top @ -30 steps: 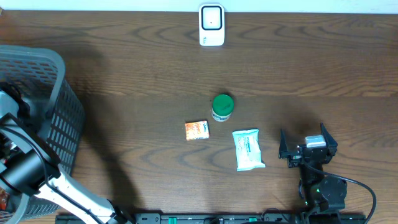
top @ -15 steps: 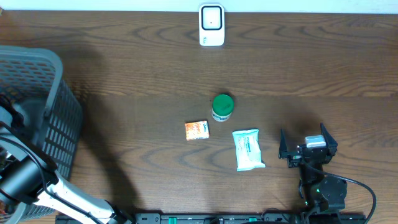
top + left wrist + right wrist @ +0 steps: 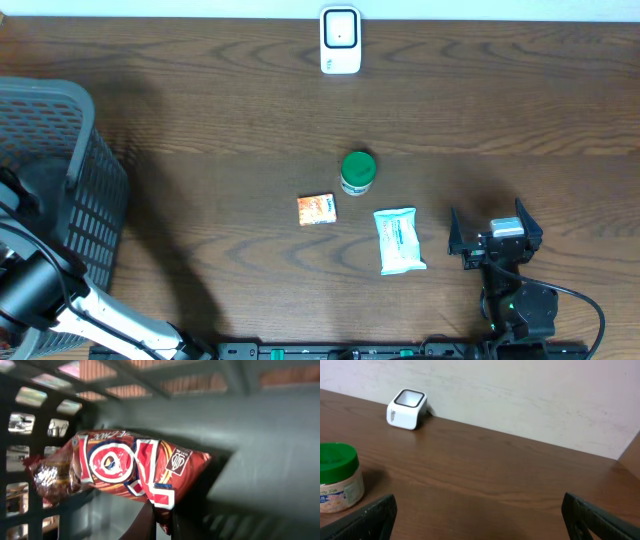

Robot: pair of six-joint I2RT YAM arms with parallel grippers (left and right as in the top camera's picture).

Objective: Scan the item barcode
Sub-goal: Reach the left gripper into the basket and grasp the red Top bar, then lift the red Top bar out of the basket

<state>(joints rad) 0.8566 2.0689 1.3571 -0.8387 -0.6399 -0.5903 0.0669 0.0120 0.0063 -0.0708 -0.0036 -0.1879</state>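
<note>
Snack bag — judged light, crinkly, slippery, crushable; left gripper pinches its 6 o'clock edge. Right gripper gapes wide, empty.

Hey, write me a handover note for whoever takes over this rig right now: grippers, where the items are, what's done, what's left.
Left gripper: shut on the lower edge of the red snack bag, down inside the grey basket at the table's left.
Right gripper: open, empty, well above the table on the right.
White scanner: far edge, centre. Green-lidded jar, orange packet and white wipes pack lie mid-table, neither gripper on them.
Done: bag gripped.
Left: lift it out of the basket, carry it to the scanner and present the barcode, which is not visible in any view.
</note>
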